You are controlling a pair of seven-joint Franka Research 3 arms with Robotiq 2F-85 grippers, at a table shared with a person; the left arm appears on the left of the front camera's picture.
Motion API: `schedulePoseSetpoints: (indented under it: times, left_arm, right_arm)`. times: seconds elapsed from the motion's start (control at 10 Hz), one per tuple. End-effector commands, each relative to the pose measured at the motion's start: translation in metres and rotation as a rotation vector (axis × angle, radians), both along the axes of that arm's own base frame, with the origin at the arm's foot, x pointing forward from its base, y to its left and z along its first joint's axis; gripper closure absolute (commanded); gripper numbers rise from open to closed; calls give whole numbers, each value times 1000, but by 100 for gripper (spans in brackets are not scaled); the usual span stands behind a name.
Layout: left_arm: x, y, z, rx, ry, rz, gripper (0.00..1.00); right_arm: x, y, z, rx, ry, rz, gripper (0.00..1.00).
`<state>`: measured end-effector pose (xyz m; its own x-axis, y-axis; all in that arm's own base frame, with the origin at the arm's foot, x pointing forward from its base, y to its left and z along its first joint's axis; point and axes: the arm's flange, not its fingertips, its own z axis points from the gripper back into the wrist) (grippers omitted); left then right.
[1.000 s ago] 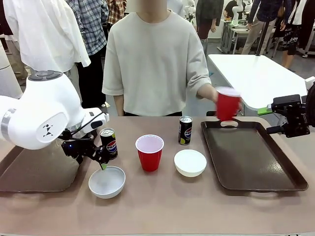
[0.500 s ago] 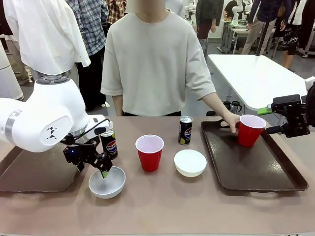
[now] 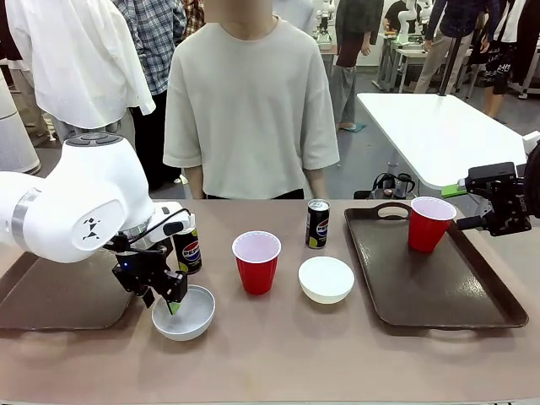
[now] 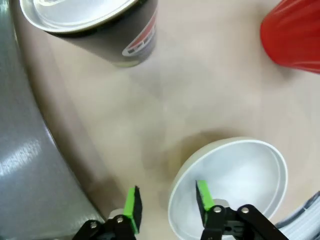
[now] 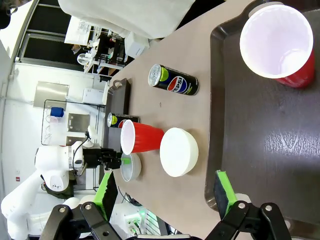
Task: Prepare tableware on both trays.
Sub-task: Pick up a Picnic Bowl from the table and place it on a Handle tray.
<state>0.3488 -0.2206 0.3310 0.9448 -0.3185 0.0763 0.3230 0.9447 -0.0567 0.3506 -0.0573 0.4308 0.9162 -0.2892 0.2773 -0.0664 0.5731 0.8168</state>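
The left gripper (image 4: pixel 167 197) straddles the rim of the near-left bowl (image 4: pixel 240 180), one green pad inside and one outside, jaws a little apart and not pinching it. The right gripper (image 5: pixel 165 192) hangs with jaws wide beside the right tray (image 3: pixel 439 287), where a red cup (image 3: pixel 429 224) stands at the far end.

Left tray (image 3: pixel 51 295): at the left end of the table (image 3: pixel 278 359).
Near bowl (image 3: pixel 194 317): beside it, left can (image 3: pixel 187 251) behind.
Middle cup (image 3: pixel 256 261): second bowl (image 3: pixel 326 279) to its right (second can (image 3: pixel 317 224) behind).
Right tray (image 3: pixel 439 291): far cup (image 3: pixel 429 224) on it.
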Motion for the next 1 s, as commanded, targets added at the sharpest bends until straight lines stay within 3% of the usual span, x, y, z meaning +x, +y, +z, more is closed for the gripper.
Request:
schedulePoseSetpoints:
  times: [0.0,0.2,0.5,0.7,0.9]
  left_arm:
    - [-1,1,5,-34,24,-12,78]
    - [-1,2,8,-40,28,-15,100]
    - [-3,5,14,-37,37,-20,100]
    - [-6,11,46,-27,44,9,99]
    - [-6,24,99,-32,3,73,99]
  right_arm:
    - [4,0,-2,23,-20,1,0]
    - [4,0,-2,23,-20,1,0]
    - [4,0,-2,23,-20,1,0]
    - [4,0,-2,23,-20,1,0]
    - [4,0,-2,23,-20,1,0]
